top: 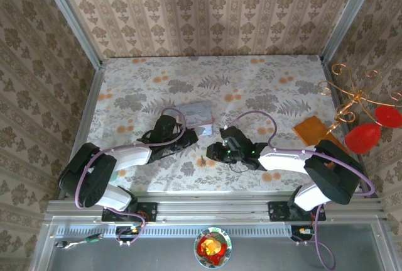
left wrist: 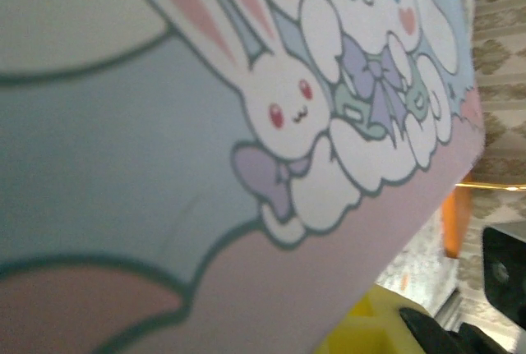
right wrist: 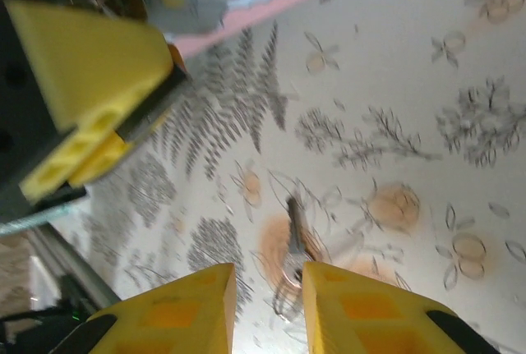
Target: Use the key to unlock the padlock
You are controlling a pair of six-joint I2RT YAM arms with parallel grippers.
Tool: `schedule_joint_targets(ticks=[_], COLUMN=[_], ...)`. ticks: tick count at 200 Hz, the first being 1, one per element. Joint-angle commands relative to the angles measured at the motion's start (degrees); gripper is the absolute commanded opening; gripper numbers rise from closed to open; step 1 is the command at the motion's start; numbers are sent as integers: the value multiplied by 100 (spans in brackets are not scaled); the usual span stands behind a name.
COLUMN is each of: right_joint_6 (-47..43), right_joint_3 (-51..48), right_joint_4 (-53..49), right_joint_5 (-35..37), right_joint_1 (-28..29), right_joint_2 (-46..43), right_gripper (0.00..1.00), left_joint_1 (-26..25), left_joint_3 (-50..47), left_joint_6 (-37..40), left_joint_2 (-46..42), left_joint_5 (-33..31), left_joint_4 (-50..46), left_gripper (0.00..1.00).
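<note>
The key [right wrist: 293,227] lies flat on the floral cloth with its thin wire ring, just ahead of my right gripper [right wrist: 269,276]. That gripper's yellow fingers stand apart, nothing pinched between them. From above, the right gripper [top: 213,151] is low over the cloth near the table's middle. My left gripper [top: 196,134] hovers close beside it, against the pale blue tin [top: 196,114]. Its yellow fingers [right wrist: 90,58] are nearly together on a small dark metal piece, the padlock [right wrist: 156,112]. The tin's rabbit picture [left wrist: 164,124] hides those jaws in the left wrist view.
An orange square [top: 311,129] lies at the right. A gold wire stand [top: 352,98] with red ornaments [top: 362,138] leans in from the right wall. Patterned walls close three sides. A small bowl [top: 212,248] sits on the front rail.
</note>
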Motion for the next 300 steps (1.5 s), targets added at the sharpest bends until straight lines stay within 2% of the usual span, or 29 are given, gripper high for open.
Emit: schedule_joint_targets(ticks=[1, 86, 120, 151, 169, 193, 245, 300], right_joint_6=[-107, 32, -13, -35, -45, -108, -276, -504], right_joint_3=[277, 1339, 1758, 1914, 2011, 2006, 1756, 1262], right_joint_4=[-945, -1993, -2563, -2658, -2733, -2634, -2576, -1992], right_joint_5=[591, 1151, 1424, 1458, 1474, 1458, 1806, 1758], right_joint_1=[194, 912, 1054, 1098, 1112, 1116, 1085, 914], right_joint_2=[180, 1011, 1310, 1534, 1670, 1747, 1286, 520], right_gripper=[29, 33, 34, 33, 30, 20, 0, 0], left_joint_1=[40, 39, 30, 30, 30, 30, 30, -4], left_joint_3=[220, -30, -169, -296, -367, -463, -639, -865], left_joint_6=[507, 853, 902, 902, 895, 859, 805, 753], left_joint_2=[29, 220, 247, 266, 257, 212, -26, -880], left_joint_5=[-289, -542, -608, -599, -594, -603, -600, -609], left_joint_4=[-334, -457, -400, -285, -212, -114, -12, -108], left_gripper=[0, 1, 3, 8, 10, 15, 23, 39])
